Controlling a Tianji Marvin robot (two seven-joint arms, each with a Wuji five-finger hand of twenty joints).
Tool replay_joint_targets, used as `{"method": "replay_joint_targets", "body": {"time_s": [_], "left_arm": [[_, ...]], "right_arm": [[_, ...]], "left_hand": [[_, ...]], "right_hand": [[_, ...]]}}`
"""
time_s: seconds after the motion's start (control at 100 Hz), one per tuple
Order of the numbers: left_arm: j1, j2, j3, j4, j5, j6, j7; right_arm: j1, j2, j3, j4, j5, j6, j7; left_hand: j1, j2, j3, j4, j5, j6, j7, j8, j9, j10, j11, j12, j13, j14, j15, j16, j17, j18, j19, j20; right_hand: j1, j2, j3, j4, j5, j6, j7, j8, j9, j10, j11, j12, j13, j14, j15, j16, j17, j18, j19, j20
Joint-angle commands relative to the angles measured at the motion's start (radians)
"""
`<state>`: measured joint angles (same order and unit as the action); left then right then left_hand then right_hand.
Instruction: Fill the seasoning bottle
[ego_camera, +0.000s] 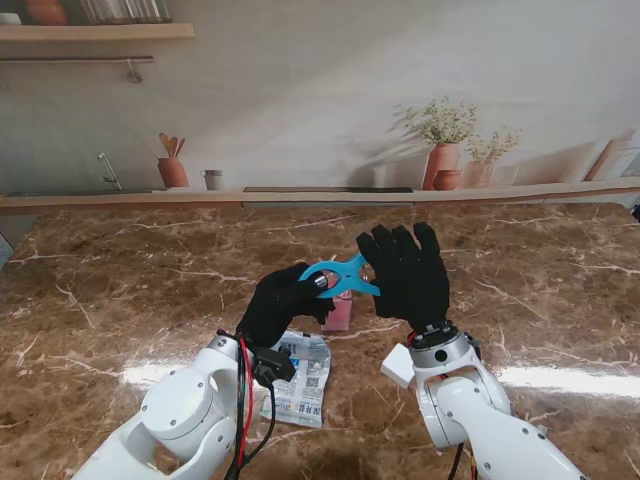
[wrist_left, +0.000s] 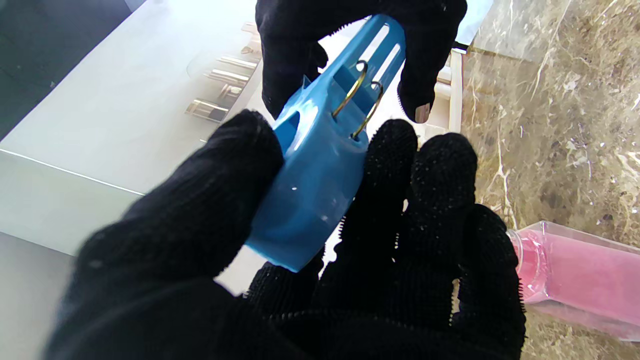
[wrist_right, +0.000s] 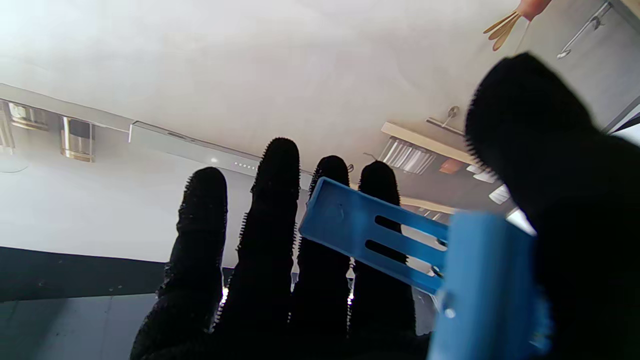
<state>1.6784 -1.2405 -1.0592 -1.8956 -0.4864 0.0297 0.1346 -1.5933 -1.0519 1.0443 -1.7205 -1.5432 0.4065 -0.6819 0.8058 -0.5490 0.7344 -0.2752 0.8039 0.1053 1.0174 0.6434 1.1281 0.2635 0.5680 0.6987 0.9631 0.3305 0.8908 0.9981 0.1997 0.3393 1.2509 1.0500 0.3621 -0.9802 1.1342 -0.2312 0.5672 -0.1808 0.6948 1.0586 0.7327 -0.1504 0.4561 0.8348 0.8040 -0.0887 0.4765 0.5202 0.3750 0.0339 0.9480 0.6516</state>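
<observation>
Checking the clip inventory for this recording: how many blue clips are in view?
1. The blue clip is held above the table between the left robot hand and right robot hand. Another could be hidden behind them.

My stand view is bright and sharp, with white glare streaks on the table (ego_camera: 120, 300) near the packet (ego_camera: 305, 375). Both wrist views are mostly clear, most of my gloved fingers (wrist_left: 200, 220) sharp.

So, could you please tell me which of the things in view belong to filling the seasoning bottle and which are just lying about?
Part of the job:
- pink seasoning bottle, on the table
- refill packet, flat on the table near the left arm
- blue clip, held between left hand and right hand

Just background:
- terracotta plant pots
- utensil pot
- grey cup
</observation>
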Motion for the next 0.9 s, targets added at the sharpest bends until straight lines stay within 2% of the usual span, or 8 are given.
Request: {"method": "replay_joint_targets", "body": {"time_s": [0.0, 0.14, 0.32, 0.43, 0.49, 0.63, 0.79, 0.89], "left_arm": [[0.000, 0.004, 0.001, 0.000, 0.006, -0.013, -0.010], [-0.001, 0.009, 0.005, 0.007, 0.016, -0.021, -0.032], [0.000, 0.014, 0.009, 0.014, 0.038, -0.033, -0.042], [-0.001, 0.016, 0.007, 0.019, 0.048, -0.037, -0.048], [-0.002, 0.018, 0.002, 0.022, 0.057, -0.038, -0.053], [-0.010, 0.022, -0.006, 0.037, 0.103, -0.051, -0.058], [-0.018, 0.026, -0.029, 0.042, 0.211, -0.066, -0.032], [-0.020, 0.026, -0.060, 0.035, 0.273, -0.056, -0.006]], "right_arm": [[0.001, -0.005, 0.003, 0.018, 0.017, 0.023, 0.012], [0.012, -0.013, -0.008, 0.030, 0.043, 0.041, -0.021], [0.026, -0.019, -0.017, 0.043, 0.061, 0.051, -0.063], [0.029, -0.019, -0.015, 0.046, 0.062, 0.045, -0.074], [0.029, -0.018, -0.012, 0.047, 0.064, 0.036, -0.080], [0.026, -0.017, -0.005, 0.047, 0.064, 0.019, -0.086], [0.007, -0.012, 0.012, 0.028, 0.047, 0.011, -0.062], [-0.008, -0.011, 0.027, 0.024, 0.044, 0.010, -0.058]], "left_hand": [[0.115, 0.121, 0.131, 0.020, 0.051, -0.230, 0.009, 0.013, 0.066, -0.183, 0.057, 0.024, 0.009, -0.001, 0.024, 0.014, -0.015, -0.014, 0.046, 0.025], [0.116, 0.124, 0.118, 0.019, 0.051, -0.236, 0.001, 0.015, 0.060, -0.183, 0.049, 0.026, -0.002, 0.000, 0.014, 0.014, -0.026, -0.016, 0.035, 0.023], [0.123, 0.130, 0.105, 0.021, 0.052, -0.235, -0.009, 0.014, 0.054, -0.182, 0.039, 0.029, -0.013, 0.001, 0.002, 0.013, -0.034, -0.016, 0.023, 0.021], [0.144, 0.140, 0.062, 0.017, 0.039, -0.226, -0.038, -0.004, 0.035, -0.179, 0.016, 0.033, -0.038, 0.000, -0.021, 0.014, -0.044, -0.006, 0.005, 0.018], [0.151, 0.134, 0.023, 0.011, 0.017, -0.220, -0.069, -0.040, 0.007, -0.175, -0.014, 0.033, -0.073, -0.009, -0.054, 0.008, -0.055, -0.008, -0.008, 0.017], [-0.035, 0.119, -0.108, 0.149, -0.080, -0.182, -0.212, -0.116, -0.154, -0.176, -0.082, -0.088, -0.204, -0.034, -0.181, -0.025, -0.090, -0.003, -0.061, 0.013], [-0.198, 0.208, -0.301, 0.210, -0.118, -0.118, -0.419, -0.150, -0.282, -0.183, -0.128, -0.157, -0.290, -0.043, -0.267, -0.052, -0.111, 0.000, -0.107, 0.003], [-0.194, 0.244, -0.419, 0.220, -0.127, -0.119, -0.448, -0.144, -0.304, -0.181, -0.141, -0.166, -0.304, -0.040, -0.287, -0.059, -0.117, 0.001, -0.121, 0.000]], "right_hand": [[0.138, 0.042, 0.043, -0.058, 0.093, -0.147, 0.145, 0.049, 0.212, -0.117, 0.257, 0.105, 0.060, -0.032, 0.061, 0.064, 0.036, 0.024, 0.046, 0.011], [0.166, 0.027, 0.000, -0.075, 0.277, -0.282, 0.268, 0.128, 0.378, -0.176, 0.349, 0.215, 0.175, -0.084, 0.270, 0.207, 0.139, 0.020, 0.157, 0.050], [0.163, -0.001, 0.003, -0.058, 0.433, -0.337, 0.396, 0.192, 0.481, -0.188, 0.431, 0.287, 0.249, -0.111, 0.458, 0.328, 0.194, 0.024, 0.252, 0.083], [0.115, -0.031, 0.039, 0.056, 0.550, -0.374, 0.527, 0.250, 0.562, -0.176, 0.532, 0.291, 0.323, -0.127, 0.609, 0.433, 0.246, 0.031, 0.318, 0.108], [0.104, -0.062, 0.042, 0.064, 0.619, -0.382, 0.563, 0.270, 0.610, -0.170, 0.577, 0.300, 0.364, -0.127, 0.667, 0.466, 0.274, 0.037, 0.350, 0.120], [0.089, -0.090, 0.048, 0.058, 0.721, -0.387, 0.603, 0.299, 0.696, -0.153, 0.632, 0.319, 0.432, -0.121, 0.748, 0.508, 0.317, 0.044, 0.403, 0.137], [0.089, -0.087, 0.050, 0.059, 0.727, -0.386, 0.602, 0.311, 0.698, -0.151, 0.646, 0.326, 0.436, -0.119, 0.755, 0.513, 0.318, 0.044, 0.409, 0.138], [0.092, -0.085, 0.051, 0.059, 0.728, -0.385, 0.602, 0.315, 0.698, -0.149, 0.649, 0.327, 0.436, -0.120, 0.755, 0.514, 0.318, 0.044, 0.409, 0.137]]}}
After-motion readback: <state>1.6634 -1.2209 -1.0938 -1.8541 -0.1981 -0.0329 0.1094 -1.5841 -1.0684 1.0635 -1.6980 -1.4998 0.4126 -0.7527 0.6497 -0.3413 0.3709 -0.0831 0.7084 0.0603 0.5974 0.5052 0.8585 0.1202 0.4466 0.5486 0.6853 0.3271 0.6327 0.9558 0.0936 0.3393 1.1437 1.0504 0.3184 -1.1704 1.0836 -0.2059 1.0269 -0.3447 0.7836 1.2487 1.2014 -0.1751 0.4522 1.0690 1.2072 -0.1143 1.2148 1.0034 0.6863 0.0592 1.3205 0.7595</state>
